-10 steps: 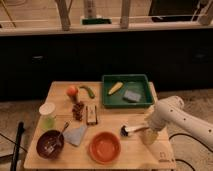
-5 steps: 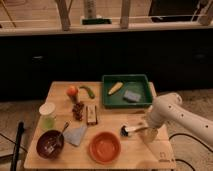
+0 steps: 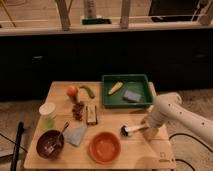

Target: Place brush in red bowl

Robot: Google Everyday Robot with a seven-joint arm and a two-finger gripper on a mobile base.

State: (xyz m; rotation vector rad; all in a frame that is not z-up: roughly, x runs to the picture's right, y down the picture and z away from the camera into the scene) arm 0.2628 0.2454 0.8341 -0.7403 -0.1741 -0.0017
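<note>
The brush (image 3: 133,130) lies on the wooden table (image 3: 120,120) right of centre, its black head pointing left and its white handle running right. The red bowl (image 3: 105,147) sits empty near the front edge, just left of and in front of the brush head. My gripper (image 3: 150,129) is low over the table at the right end of the brush handle, on the end of the white arm (image 3: 172,112) that comes in from the right. Where the handle end meets the gripper is hidden.
A dark maroon bowl (image 3: 51,144) with a utensil stands front left, beside a grey cloth (image 3: 75,135). A green tray (image 3: 145,91) at the back holds a yellow item and a grey sponge. A pale cup (image 3: 48,116), fruit (image 3: 72,90), a green pepper (image 3: 88,91), grapes (image 3: 78,110) and a bar (image 3: 91,114) are on the left.
The white arm has shifted slightly above the brush handle's end. The brush and the bowls have not moved.
</note>
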